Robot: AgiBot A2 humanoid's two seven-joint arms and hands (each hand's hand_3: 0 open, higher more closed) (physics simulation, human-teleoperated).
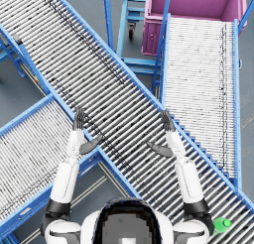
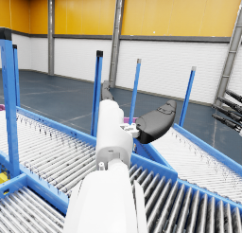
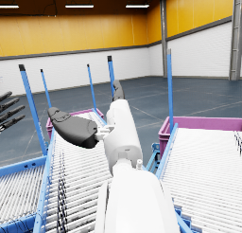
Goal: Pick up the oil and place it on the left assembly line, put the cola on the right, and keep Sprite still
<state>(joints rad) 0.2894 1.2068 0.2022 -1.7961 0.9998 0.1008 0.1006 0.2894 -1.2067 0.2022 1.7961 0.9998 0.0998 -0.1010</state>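
A green bottle lies on the central roller conveyor at the bottom right corner of the head view, close beside my right arm; only its cap end shows. No oil or cola is visible in any view. My left hand hovers open over the conveyor's left rail, fingers stretched forward and thumb out. My right hand hovers open over the conveyor, fingers straight, thumb pointing inward. In the left wrist view my left hand holds nothing. In the right wrist view my right hand is likewise empty.
The left assembly line slopes away at the lower left. The right assembly line runs up to a pink bin. Blue frame posts stand along the rails. Grey floor shows between the lines.
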